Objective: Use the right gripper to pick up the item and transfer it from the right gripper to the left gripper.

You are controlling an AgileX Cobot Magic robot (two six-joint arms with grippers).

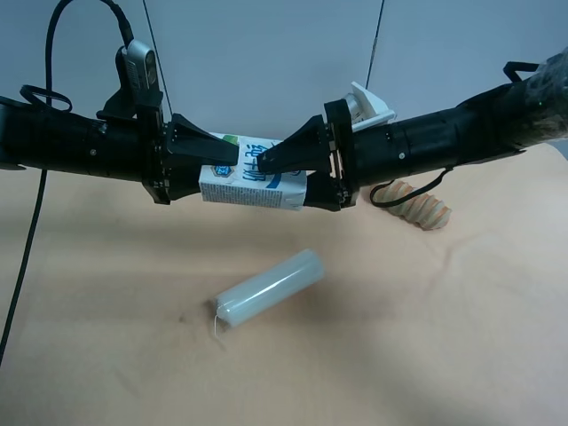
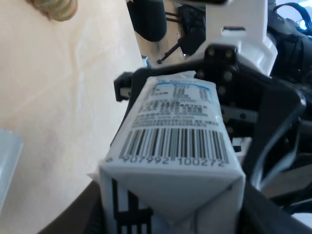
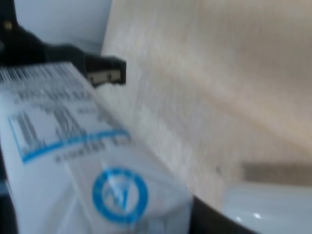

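The item, a white milk carton [image 1: 248,182] with blue lettering, hangs level above the table between both claws. My left gripper [image 1: 222,173], the one bearing the grey camera module, is shut on the carton's left end; the left wrist view shows the carton's barcode face [image 2: 175,146] wedged between its fingers. At the other end my right gripper [image 1: 286,179] has its jaws around the carton. They stand open, with a narrow gap between one fingertip [image 3: 105,73] and the carton's side [image 3: 73,146].
A pale green cylinder [image 1: 269,287] lies on the tan table [image 1: 444,355] below the carton. A ridged orange-brown roll [image 1: 417,206] rests under the right arm. A grey wall stands behind.
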